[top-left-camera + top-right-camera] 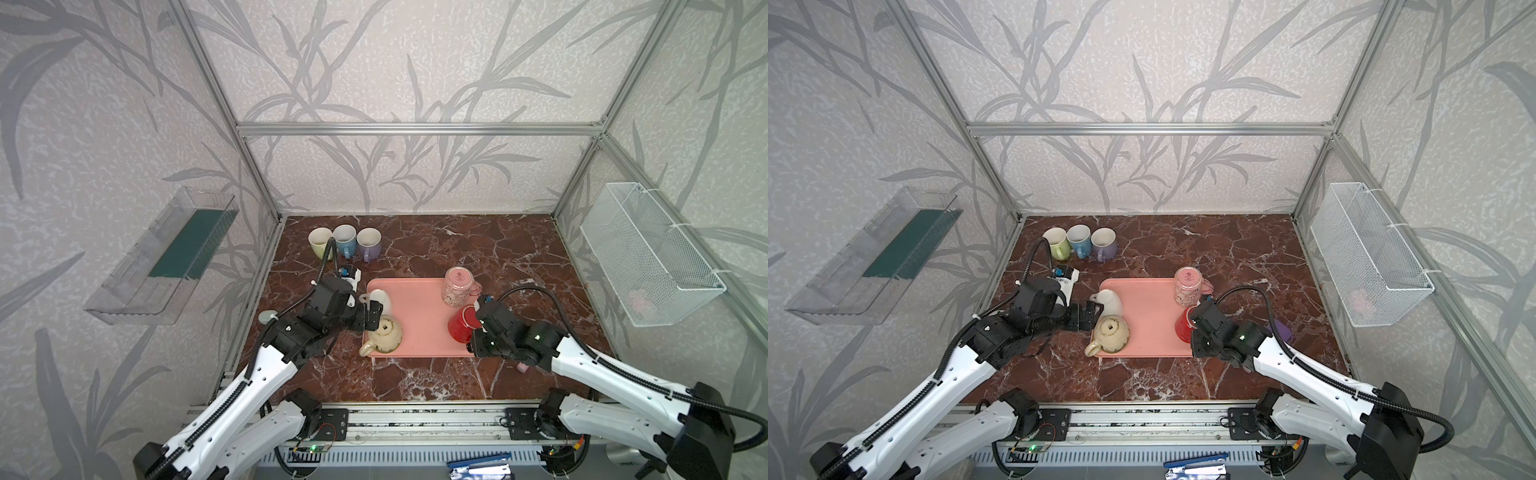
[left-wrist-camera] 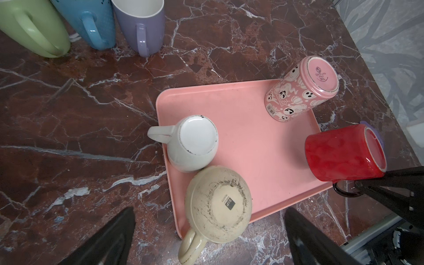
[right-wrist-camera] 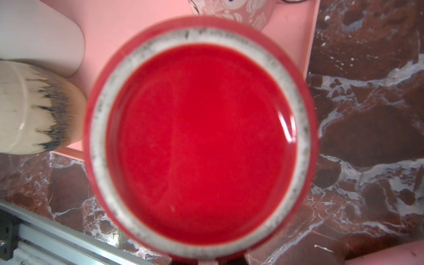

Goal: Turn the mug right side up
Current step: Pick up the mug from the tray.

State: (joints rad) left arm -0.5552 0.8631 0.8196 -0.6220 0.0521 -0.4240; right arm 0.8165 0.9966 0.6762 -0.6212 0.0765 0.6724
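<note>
Step in hand, as you should read it: the flip itself, partway through.

Nearest you, the right hand (image 2: pixel 360 184) is pinched on the dark loop handle of the red mug (image 1: pixel 460 326). The mug sits over the near right corner of the pink tray (image 1: pixel 419 316), tipped well off vertical with its base toward the wrist. The right wrist view shows that base face-on: glossy red glaze inside a rough, unglazed, speckled foot ring. Whether the rim touches the tray cannot be told.

Next move, by judgement: roll the wrist until the mouth faces up, then set it down base first. The glaze looks slick and the grip is on the handle only, so expect the body to swing.

At the near left corner stands a squat cream mug (image 1: pixel 384 334), inverted, with a scuffed matte base. The left hand (image 1: pixel 371 316) hovers just over it, spread wide and holding nothing. Behind is a rounded white mug (image 1: pixel 380 300), also inverted.

At the far right corner is a tall pink ghost-print mug (image 1: pixel 457 286), upside down.

Farthest, on the veined brown marble surface (image 1: pixel 498 257), the green mug (image 1: pixel 319 243), blue mug (image 1: pixel 345 240) and lilac mug (image 1: pixel 369 244) stand upright in a row.
</note>
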